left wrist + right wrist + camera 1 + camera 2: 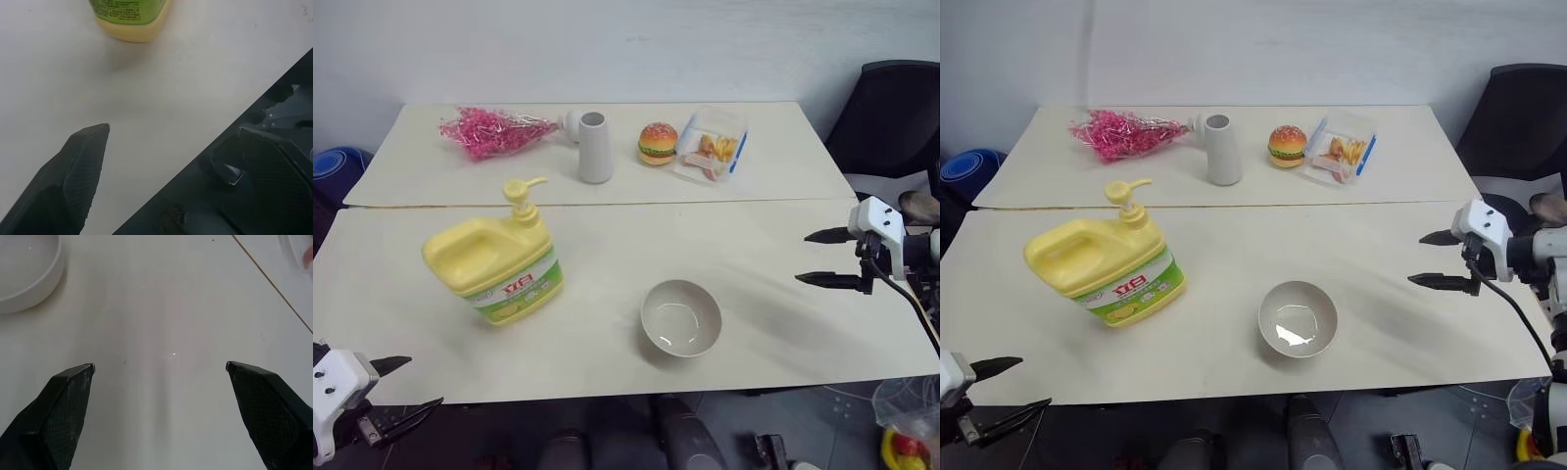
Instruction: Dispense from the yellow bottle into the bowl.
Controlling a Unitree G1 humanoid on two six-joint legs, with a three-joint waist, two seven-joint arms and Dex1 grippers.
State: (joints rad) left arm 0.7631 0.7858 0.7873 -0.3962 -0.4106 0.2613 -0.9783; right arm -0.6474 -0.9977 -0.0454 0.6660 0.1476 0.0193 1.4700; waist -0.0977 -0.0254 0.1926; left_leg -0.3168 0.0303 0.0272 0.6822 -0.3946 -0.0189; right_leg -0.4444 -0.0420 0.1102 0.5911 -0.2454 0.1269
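With both grippers, left (pixel 399 388) and right (pixel 820 258), spread empty, the yellow bottle (pixel 496 264) stood well left of the bowl (pixel 680 317), so bringing spout over bowl seemed wise before pumping.

We read an office or lab: bare white wall (pixel 705 39), pale tables (pixel 783 323), black office chair (pixel 891 117).

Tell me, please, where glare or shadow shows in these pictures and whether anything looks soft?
Right eye view: a bright glare patch sits inside the bowl, and the yellow bottle casts only a faint, diffuse shadow on the table. Left wrist view: the left hand fingers look soft up close, and a faint shadow lies under the bottle's base. Right wrist view: even, soft light, with a tiny glint on the tabletop.
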